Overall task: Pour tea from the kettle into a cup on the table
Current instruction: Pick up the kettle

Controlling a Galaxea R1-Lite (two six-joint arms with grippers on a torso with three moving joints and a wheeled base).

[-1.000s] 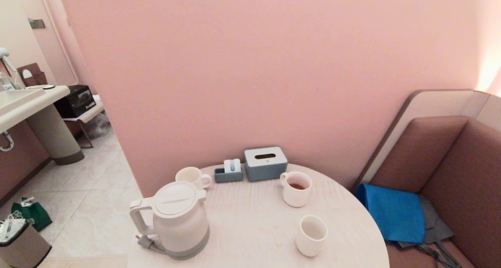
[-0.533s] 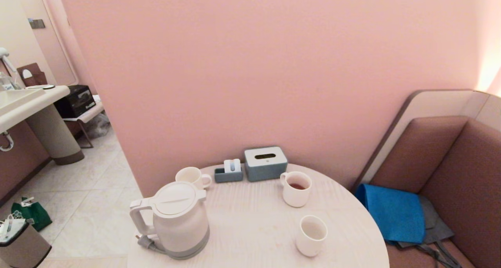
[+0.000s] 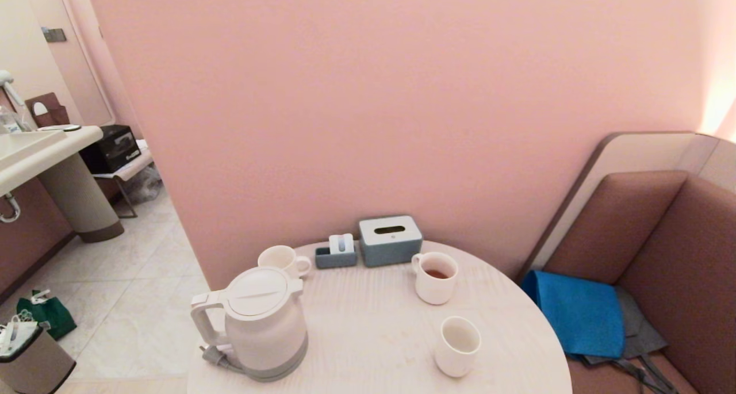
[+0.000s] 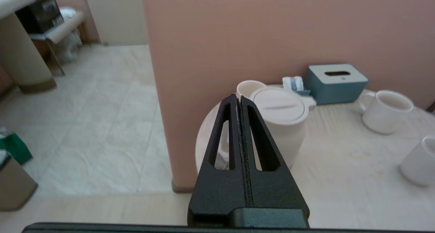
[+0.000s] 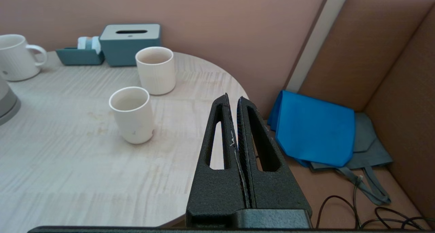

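So, nothing is gripped yet — the opening step is judged to be in hand: approach to the kettle (image 3: 261, 322), which is seen standing lower left of the head frame on the table (image 3: 374, 325), lid on, loop handle turned toward the frame's left edge, grey band at the base, a plug lying by it.

The left gripper (image 4: 238, 100) is shown in its wrist cam w/ jaws pressed together, empty, well short of the kettle, tips lined up roughly w/ the handle side. The right gripper (image 5: 231, 100) is likewise clamped on nothing, off the table's edge, near the bench w/ the blue bag (image 5: 316, 127); it is judged parked.

The cup (image 3: 458, 345), plain, no handle, is seen lower right of centre in the head frame, upright, apparently empty, well apart from the kettle. A mug (image 3: 435, 278) above it in frame is noted w/ tea (image 3: 437, 273) already inside; another mug (image 3: 282, 259) sits just above the kettle, beside a small tray (image 3: 335, 259) and tissue box (image 3: 390, 241).

Next move, as judged: left jaws must be spread first, then brought around the handle loop and closed firmly, since a full kettle is likely heavy; only then lift and carry across to the cup.
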